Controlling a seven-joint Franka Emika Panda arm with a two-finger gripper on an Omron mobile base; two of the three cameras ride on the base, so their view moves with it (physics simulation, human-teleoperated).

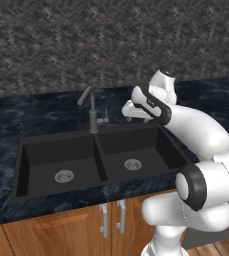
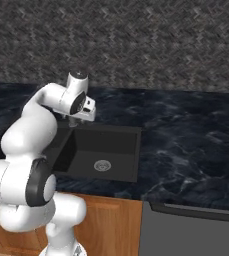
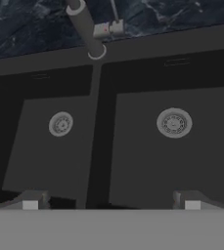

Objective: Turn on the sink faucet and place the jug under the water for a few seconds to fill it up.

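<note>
The black rectangular double-basin sink (image 1: 101, 150) is set in the dark marbled stone counter (image 1: 16, 117). The slim dark grey metal faucet (image 1: 92, 112) stands behind the sink's divider. Wooden cabinet doors (image 1: 66, 230) lie below the sink.

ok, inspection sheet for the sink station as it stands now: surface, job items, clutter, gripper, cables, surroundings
Surface: dark marbled counter around the sink; nothing seen lying on it.
Job's things: sink, black, two basins, both dry, a silver drain in each. Sink faucet upright behind the divider, small side lever, spout angled toward the left basin; no stream running. Jug: nothing seen.
Clutter: nothing seen.
Grippers: gripper open, nothing held, hanging above the sink and looking down into both basins.
Cables: nothing seen.
Surroundings: grey herringbone wall behind, wooden cabinet doors with metal handles below, a grey appliance front on the right.
</note>
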